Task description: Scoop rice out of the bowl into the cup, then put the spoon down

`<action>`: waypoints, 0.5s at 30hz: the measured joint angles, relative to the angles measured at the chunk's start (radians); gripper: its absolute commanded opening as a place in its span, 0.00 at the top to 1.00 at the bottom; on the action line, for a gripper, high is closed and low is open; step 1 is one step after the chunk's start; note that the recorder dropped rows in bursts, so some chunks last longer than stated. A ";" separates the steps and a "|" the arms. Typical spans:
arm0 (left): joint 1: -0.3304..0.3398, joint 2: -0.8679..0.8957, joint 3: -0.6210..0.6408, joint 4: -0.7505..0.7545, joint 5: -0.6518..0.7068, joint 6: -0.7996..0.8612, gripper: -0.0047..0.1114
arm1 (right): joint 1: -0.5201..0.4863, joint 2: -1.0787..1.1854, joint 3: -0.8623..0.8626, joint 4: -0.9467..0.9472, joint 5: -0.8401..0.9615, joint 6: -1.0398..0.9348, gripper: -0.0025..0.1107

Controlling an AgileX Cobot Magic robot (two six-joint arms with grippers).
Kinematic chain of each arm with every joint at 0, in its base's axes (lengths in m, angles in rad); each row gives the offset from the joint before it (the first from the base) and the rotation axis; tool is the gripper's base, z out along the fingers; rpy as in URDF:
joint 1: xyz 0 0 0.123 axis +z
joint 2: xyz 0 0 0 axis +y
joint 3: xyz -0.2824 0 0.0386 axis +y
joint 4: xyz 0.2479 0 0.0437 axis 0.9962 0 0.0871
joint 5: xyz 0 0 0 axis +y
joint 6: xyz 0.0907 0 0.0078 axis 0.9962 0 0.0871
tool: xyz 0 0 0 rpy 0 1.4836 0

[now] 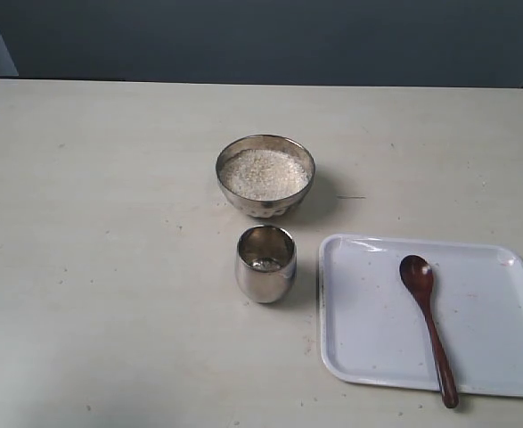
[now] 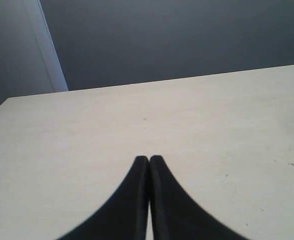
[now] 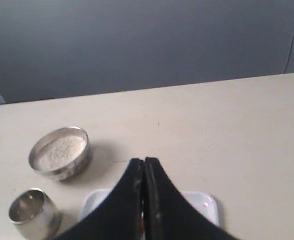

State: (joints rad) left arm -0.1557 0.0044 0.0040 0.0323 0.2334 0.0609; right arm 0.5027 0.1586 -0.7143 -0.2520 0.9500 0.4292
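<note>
The metal bowl [image 1: 265, 175] [image 3: 60, 152] stands mid-table, filled with white rice [image 1: 264, 173] [image 3: 59, 148]. Just in front of it is the steel cup [image 1: 265, 262] [image 3: 32, 212] with a little rice at its bottom. The dark wooden spoon [image 1: 428, 316] lies on the white tray [image 1: 368, 321] [image 3: 207, 204], head toward the bowl, handle tip over the tray's near edge, a few grains on its head. Neither gripper shows in the exterior view. My left gripper [image 2: 149, 159] is shut over bare table. My right gripper [image 3: 144, 161] is shut above the tray, empty.
The pale table [image 1: 110, 267] runs back to a dark grey wall [image 1: 261, 36]. The tray sits at the front right, close beside the cup. In the right wrist view the fingers hide the spoon.
</note>
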 measured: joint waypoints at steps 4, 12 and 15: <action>0.000 0.000 0.000 0.000 0.000 0.000 0.96 | 0.000 0.000 0.025 -0.033 -0.174 0.015 0.98; 0.000 0.000 0.000 0.000 0.000 0.000 0.96 | -0.063 -0.004 0.264 -0.066 -0.457 -0.041 0.98; 0.000 0.000 0.000 0.000 0.000 0.000 0.96 | -0.194 -0.002 0.414 -0.004 -0.641 -0.044 0.98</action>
State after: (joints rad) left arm -0.1557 0.0044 0.0040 0.0323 0.2334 0.0609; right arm 0.3085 0.1567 -0.3005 -0.2561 0.3087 0.3854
